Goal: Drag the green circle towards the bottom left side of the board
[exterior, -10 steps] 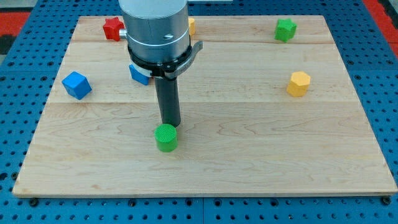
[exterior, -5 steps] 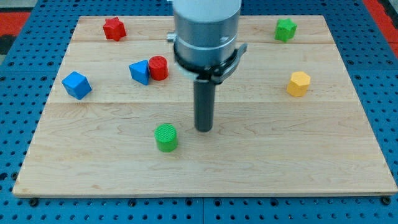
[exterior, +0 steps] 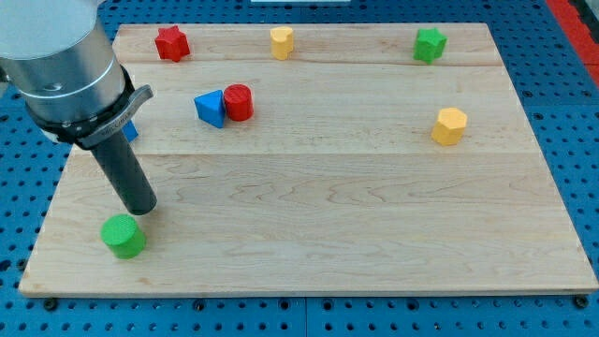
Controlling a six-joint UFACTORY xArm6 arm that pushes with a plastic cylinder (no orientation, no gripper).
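Observation:
The green circle (exterior: 124, 235), a short green cylinder, stands near the board's bottom left corner. My tip (exterior: 141, 208) rests on the board just above and slightly right of it, close to its top edge or touching it. The rod leans up to the view's left into the grey arm body (exterior: 64, 65).
A blue triangle (exterior: 211, 108) and a red cylinder (exterior: 239, 101) sit together upper middle. A red star (exterior: 170, 42), a yellow cylinder (exterior: 282, 41) and a green star-like block (exterior: 430, 44) line the top. A yellow hexagon (exterior: 449, 125) sits right. A blue block (exterior: 130, 129) is mostly hidden behind the arm.
The green circle has moved from the board's lower middle to the bottom left corner. My tip swung right of it, then travelled left with it.

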